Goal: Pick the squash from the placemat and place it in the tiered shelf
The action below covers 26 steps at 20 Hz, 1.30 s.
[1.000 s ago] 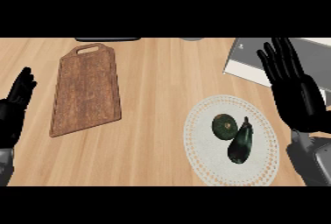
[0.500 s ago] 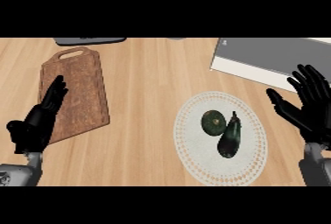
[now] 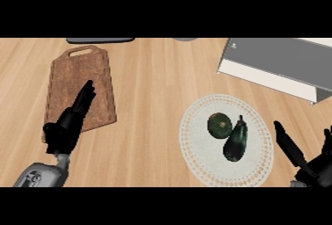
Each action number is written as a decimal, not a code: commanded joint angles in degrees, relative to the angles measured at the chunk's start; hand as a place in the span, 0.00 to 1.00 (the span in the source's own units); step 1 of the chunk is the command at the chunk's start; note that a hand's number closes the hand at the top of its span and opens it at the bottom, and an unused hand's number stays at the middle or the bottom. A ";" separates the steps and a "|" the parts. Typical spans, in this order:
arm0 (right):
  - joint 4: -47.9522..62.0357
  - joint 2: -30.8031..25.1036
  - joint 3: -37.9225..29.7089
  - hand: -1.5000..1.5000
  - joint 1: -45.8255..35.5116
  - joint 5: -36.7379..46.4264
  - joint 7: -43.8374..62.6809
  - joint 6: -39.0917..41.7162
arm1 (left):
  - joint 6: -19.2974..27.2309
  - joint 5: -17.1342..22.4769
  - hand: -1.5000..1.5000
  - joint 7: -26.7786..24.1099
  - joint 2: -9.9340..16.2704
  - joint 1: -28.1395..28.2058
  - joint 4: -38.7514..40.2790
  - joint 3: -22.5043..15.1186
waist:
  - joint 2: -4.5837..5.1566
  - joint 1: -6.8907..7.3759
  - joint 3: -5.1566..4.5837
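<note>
A round dark green squash [image 3: 220, 124] lies on the white round placemat [image 3: 206, 162] at the right of the counter, touching a long dark eggplant [image 3: 236, 138] beside it. The grey and white tiered shelf [image 3: 272, 68] stands at the upper right. My right hand [image 3: 304, 158] shows at the lower right edge, fingers straight and open, just right of the placemat and apart from the squash. My left hand [image 3: 70, 124] is open over the lower part of the cutting board, fingers pointing up the counter, holding nothing.
A brown wooden cutting board [image 3: 81, 90] with a handle hole lies at the left. A dark flat object [image 3: 100, 40] and a grey round object [image 3: 185, 39] sit at the far edge. Bare wooden counter [image 3: 156, 88] separates board and placemat.
The view has shifted, so shelf and placemat sit further right. My right hand dropped toward the lower right corner. My left hand moved right over the cutting board.
</note>
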 commanded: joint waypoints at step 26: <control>-30.21 -30.60 25.60 0.00 -2.79 41.40 89.13 31.88 | -1.81 -3.22 0.50 0.46 -4.17 -4.85 3.78 -1.07 | 0.13 4.71 -0.43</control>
